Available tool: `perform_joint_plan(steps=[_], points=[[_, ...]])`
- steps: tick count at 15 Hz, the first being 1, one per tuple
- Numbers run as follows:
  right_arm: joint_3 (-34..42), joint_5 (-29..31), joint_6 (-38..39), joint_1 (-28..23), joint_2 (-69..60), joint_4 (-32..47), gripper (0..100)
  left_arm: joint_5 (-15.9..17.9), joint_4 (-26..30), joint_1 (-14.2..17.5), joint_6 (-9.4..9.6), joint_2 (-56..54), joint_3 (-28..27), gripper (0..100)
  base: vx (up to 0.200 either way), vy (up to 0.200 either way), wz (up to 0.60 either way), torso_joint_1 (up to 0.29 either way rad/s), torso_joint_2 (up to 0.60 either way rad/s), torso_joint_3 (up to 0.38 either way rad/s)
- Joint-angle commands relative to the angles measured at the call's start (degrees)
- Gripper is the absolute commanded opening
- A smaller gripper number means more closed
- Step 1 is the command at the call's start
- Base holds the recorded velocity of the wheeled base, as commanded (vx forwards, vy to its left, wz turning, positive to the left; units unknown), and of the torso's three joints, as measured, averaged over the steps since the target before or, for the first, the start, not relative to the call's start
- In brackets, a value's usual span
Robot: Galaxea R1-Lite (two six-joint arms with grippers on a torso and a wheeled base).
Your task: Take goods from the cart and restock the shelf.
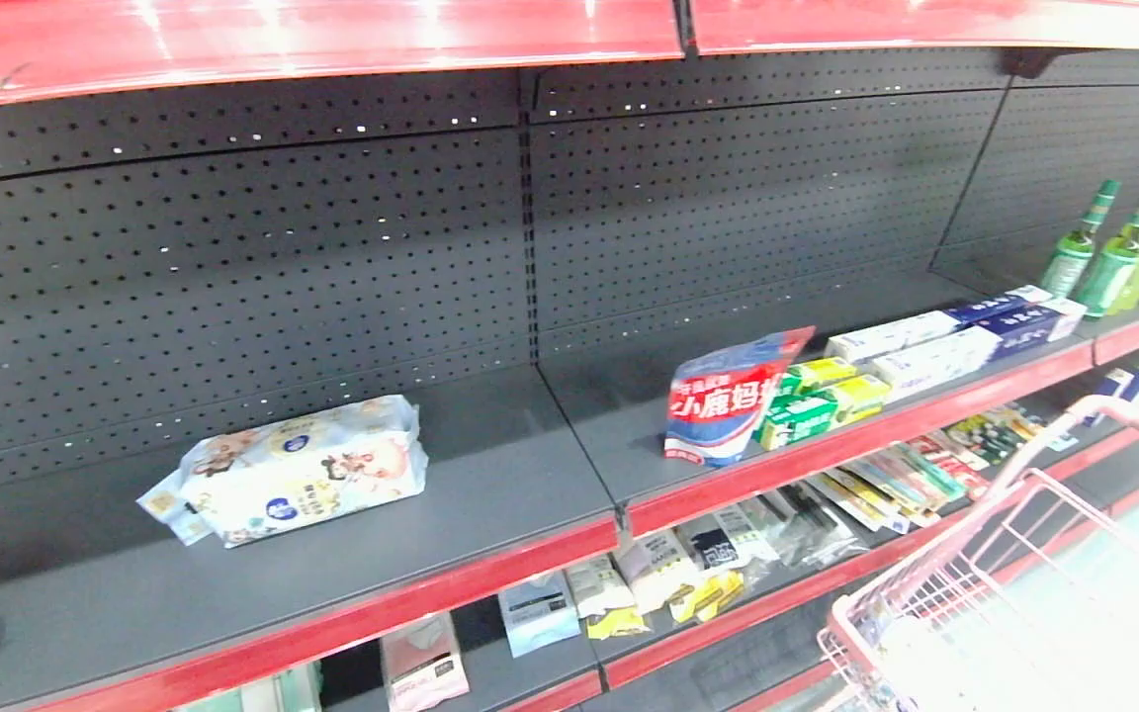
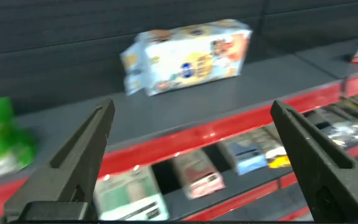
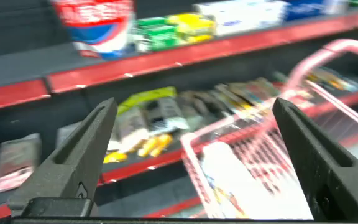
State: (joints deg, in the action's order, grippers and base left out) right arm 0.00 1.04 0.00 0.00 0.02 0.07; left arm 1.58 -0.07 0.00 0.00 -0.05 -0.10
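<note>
White package [image 3: 238, 180] lay in the pink cart [image 1: 1113, 407], in front of the shelf's [image 1: 827, 445] red front edge. The right claw [image 3: 192, 106], wide open and empty, was nearer, aimed at it. The left claw [image 2: 191, 104], equally open and empty, faced the shelf.

We see a shelf [image 1: 490, 465] of matt dark-grey metal, its back panel [image 1: 233, 257] perforated and its front strip [image 1: 411, 600] glossy red. The pack [image 1: 303, 470] and the pouch [image 1: 728, 400] look like shiny, slightly crinkled plastic film. The boxes [image 1: 925, 351] seem to be smooth card. The cart [image 1: 1108, 405] is pink-coated wire.
</note>
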Motion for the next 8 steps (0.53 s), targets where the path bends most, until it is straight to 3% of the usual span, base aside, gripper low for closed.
perform_joint_plan(steps=[1,8], points=[[0.0,0.0,0.0,0.0,0.1,0.0,100,0.0,0.1,0.0,0.00,0.0,0.0,100,0.000,0.000,-0.60,0.007,0.00,0.007],[0.0,-0.1,0.0,0.0,0.0,0.0,100,0.0,0.0,0.0,0.00,0.0,0.0,100,0.000,0.000,-0.60,0.000,0.00,0.004]])
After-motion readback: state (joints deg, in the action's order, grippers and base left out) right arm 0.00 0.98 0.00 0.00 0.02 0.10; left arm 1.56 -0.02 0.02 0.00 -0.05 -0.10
